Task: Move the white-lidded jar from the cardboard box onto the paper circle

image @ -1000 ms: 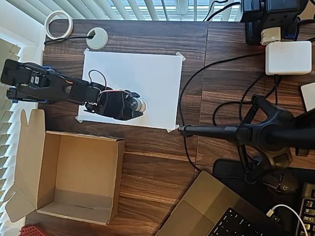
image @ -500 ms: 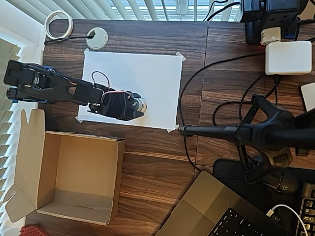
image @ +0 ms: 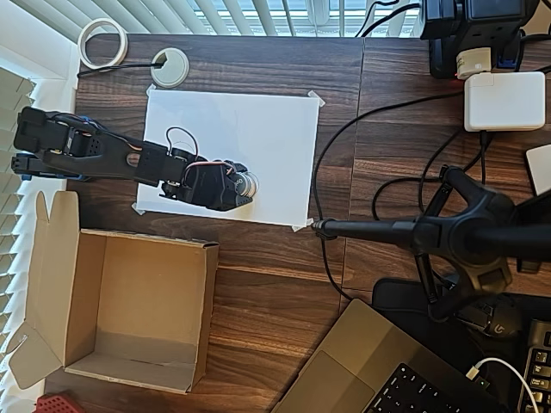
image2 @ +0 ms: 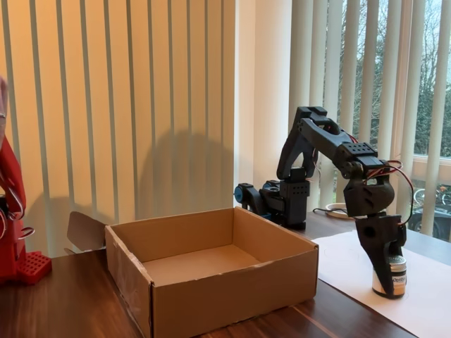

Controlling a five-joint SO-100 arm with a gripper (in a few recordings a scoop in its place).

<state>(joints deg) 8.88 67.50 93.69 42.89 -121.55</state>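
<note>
Jar (image2: 392,275) upright (lid up) in tool (image2: 387,271).

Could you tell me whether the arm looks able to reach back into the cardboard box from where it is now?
Probably yes: the cardboard box stands open-topped beside the arm, nothing lies between, though the pincer holds the white-lidded jar.

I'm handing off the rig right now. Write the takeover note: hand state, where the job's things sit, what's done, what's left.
Hand: shut on the white-lidded jar, pointing down over the white paper sheet.
Jar: bottom at or just above the sheet in the fixed view; contact unclear.
Cardboard box: empty, open, below the sheet in the overhead view.
Paper circle: outline not visible.
Done: jar out of box.
Left: confirm placement on circle, release, retract.
</note>
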